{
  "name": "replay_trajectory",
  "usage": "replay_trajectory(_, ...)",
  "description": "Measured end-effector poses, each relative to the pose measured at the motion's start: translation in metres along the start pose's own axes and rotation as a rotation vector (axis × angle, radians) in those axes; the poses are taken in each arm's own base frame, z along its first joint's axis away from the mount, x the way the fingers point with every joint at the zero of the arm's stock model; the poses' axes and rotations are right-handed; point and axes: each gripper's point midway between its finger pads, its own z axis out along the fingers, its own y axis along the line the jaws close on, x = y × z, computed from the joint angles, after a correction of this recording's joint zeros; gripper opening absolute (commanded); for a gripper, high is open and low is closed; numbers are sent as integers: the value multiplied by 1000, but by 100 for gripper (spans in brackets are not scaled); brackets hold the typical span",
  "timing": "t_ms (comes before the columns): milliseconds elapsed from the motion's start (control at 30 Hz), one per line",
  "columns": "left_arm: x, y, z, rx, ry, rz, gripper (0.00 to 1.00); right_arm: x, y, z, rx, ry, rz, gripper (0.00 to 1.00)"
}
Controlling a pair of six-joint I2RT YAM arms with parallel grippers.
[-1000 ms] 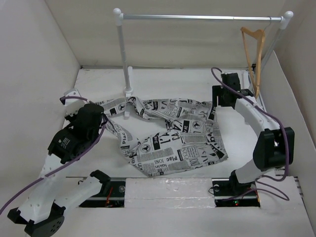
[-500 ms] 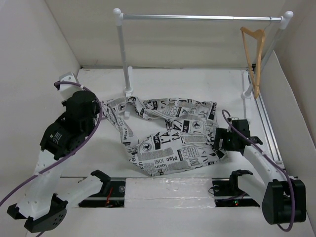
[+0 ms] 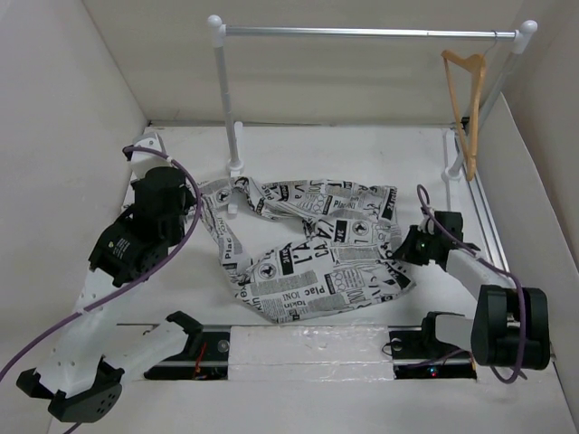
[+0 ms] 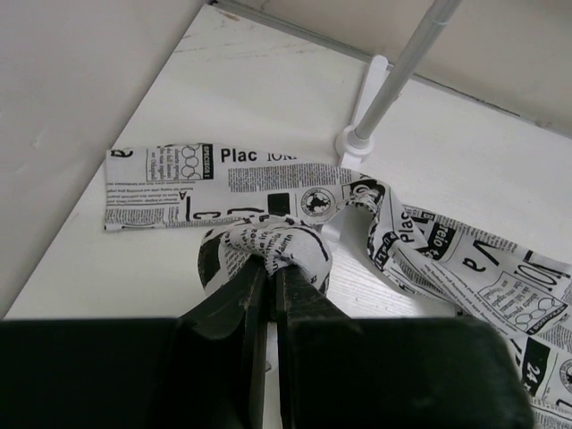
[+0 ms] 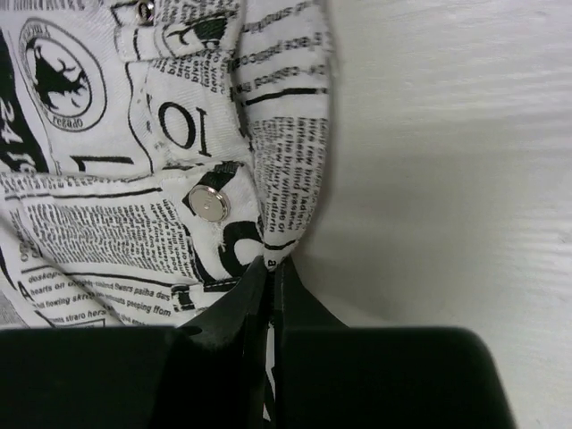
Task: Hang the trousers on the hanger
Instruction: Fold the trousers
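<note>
The trousers (image 3: 317,249), white cloth with black newspaper print, lie crumpled across the middle of the table. My left gripper (image 3: 194,217) is shut on a bunched fold of a leg (image 4: 268,246) at their left end. My right gripper (image 3: 401,255) is shut on the waistband edge (image 5: 281,223) at their right side, beside a metal snap button (image 5: 208,204). The tan wooden hanger (image 3: 463,99) hangs by its hook from the right end of the rail, well away from both grippers.
A silver rail (image 3: 362,32) on white posts (image 3: 229,108) spans the back of the table; the left post's foot (image 4: 357,138) stands close behind the held leg. White walls enclose the table on the left, right and back.
The right arm came down from the back right to the trousers' right edge and closed on the waistband. The left arm shifted slightly while still holding the leg.
</note>
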Motion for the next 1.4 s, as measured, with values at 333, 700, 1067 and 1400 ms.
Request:
replay_trajectory(333,12,0,14,-40,12,73,0,-103,-74,-95,339,-371,174,0)
replay_trajectory(700,48,15,19,-127,161,193,0,-127,-136,-105,498,-337,240,73)
replay_trajectory(1067,47,33,-26,-81,206,-51,11,-125,28,-124,149,-445,-220,66)
replay_trajectory(1400,-30,113,-109,-56,-166,-542,52,-44,108,-66,-86,-160,-489,67)
